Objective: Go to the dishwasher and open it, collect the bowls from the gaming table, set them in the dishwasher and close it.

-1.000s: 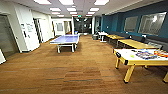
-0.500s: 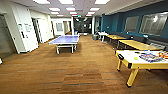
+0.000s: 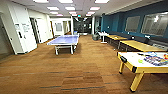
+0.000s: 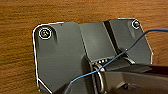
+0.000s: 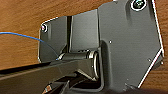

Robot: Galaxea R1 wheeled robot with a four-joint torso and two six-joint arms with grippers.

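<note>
Brown wood-patterned flooring is seen across a long office games room with white ceiling light panels and a teal wall set with large panes. As landmark, a blue table-tennis table is taken, standing mid-room. To its right and nearer the camera, the gaming table is found, white-topped with a yellow edge and yellow legs; it is cut off by the picture's right edge, so its full length cannot be judged. Colourful flat items are made out on its top, but they are too blurred for any bowl to be told apart. Behind the gaming table, further to the right of the blue table, yellow-topped tables are lined along the teal wall. To the left of the blue table, white cabinets or doors are seen, their details unclear. Beyond it, the far end of the room is dark and hard to read. In both wrist views the robot's own dark plate and a thin blue cable are shown over the flooring; how far either gripper is open cannot be told, nor whether anything is held.
</note>
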